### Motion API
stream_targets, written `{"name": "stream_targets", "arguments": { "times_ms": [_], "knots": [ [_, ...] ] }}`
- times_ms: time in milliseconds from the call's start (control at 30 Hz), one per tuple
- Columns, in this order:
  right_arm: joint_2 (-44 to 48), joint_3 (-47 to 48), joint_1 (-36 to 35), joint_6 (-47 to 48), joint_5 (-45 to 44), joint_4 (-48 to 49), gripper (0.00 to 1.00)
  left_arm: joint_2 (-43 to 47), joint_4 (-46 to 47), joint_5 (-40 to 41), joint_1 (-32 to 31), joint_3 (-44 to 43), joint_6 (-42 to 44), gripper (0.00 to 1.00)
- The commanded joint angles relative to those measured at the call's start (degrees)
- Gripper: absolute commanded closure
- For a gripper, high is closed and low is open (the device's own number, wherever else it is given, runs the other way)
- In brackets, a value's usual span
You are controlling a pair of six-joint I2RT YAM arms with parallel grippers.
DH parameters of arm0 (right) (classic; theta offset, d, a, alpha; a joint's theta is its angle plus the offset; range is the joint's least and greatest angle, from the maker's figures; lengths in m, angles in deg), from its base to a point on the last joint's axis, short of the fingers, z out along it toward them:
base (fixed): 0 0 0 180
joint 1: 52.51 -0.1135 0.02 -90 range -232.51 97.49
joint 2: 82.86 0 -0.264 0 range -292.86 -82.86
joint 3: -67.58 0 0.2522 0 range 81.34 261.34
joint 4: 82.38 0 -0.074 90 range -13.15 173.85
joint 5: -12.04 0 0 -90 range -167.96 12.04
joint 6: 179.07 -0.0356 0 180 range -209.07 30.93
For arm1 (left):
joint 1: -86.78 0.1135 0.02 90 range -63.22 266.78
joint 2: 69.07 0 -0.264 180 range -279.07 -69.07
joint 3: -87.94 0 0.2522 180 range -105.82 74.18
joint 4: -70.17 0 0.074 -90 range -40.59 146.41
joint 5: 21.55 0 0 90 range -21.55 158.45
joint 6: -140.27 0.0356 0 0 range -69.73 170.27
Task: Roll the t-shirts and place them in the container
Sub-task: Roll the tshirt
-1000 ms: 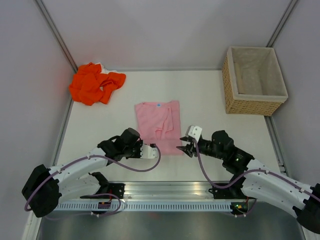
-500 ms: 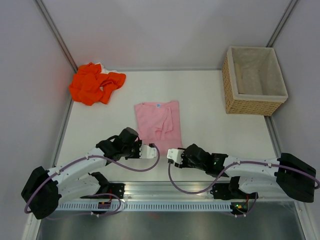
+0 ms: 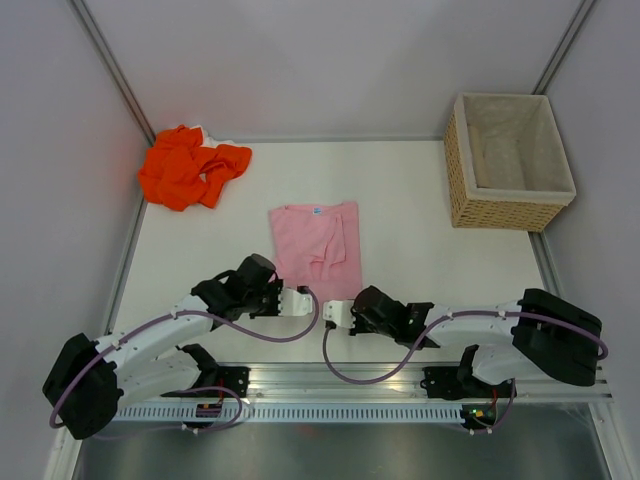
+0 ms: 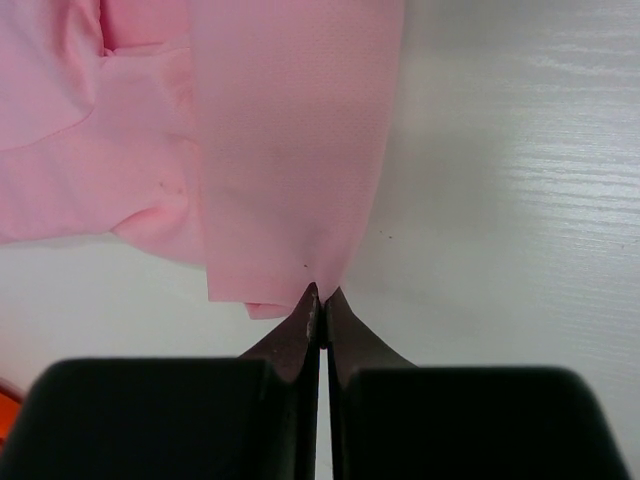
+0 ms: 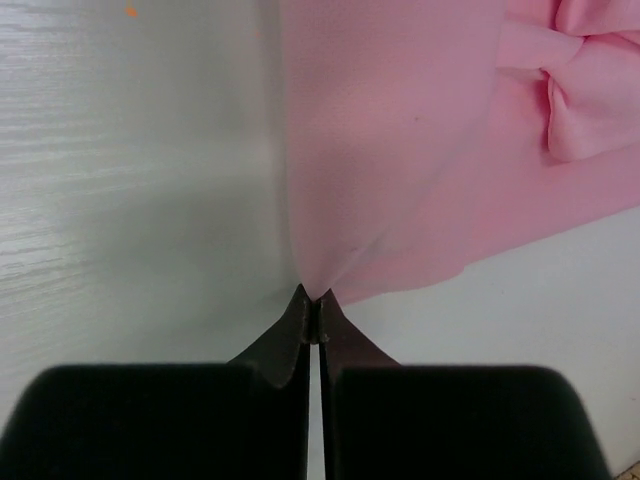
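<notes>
T-shirts both lie on the white surface (image 3: 430, 260); neither is rolled yet. The pink t-shirt (image 3: 315, 245) is folded into a flat rectangle at centre, ready for rolling. The orange t-shirt (image 3: 190, 165) sits crumpled in the far left corner, untouched. The left gripper (image 4: 320, 300) and right gripper (image 5: 312, 305) have their jaws clamped on the pink near hem. A blue collar tag (image 3: 318, 211) is probably a label, too small to read.

1. The right pincer (image 3: 333, 312) has turned and come down at the near right corner of the pink t-shirt (image 3: 315, 240), onto its near hem.
2. Its jaws were apart and are now pinched on that hem.
3. The hem looks slightly drawn in, though the top view is unclear there.
</notes>
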Motion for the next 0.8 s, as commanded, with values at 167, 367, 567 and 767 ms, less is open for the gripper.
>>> {"name": "stream_targets", "arguments": {
  "times_ms": [167, 367, 567, 767],
  "knots": [
    [3.8, 12.3, -0.5, -8.1, 13.8, -21.3, 1.00, 4.1, -14.3, -8.6, 0.3, -4.3, 0.5, 0.98],
    [3.4, 18.8, -1.9, -13.2, 31.6, -30.4, 1.00, 6.1, -29.6, -17.2, 0.3, -8.7, -3.4, 0.98],
    [6.1, 17.1, -1.3, -21.1, 40.0, -25.0, 1.00, 5.9, -34.4, -19.8, 3.3, -11.1, -5.0, 0.98],
    [8.0, 11.8, 11.4, -27.5, 46.4, -18.2, 1.00, -2.5, -34.6, -20.6, 12.9, -12.7, 0.0, 0.98]
  ]
}}
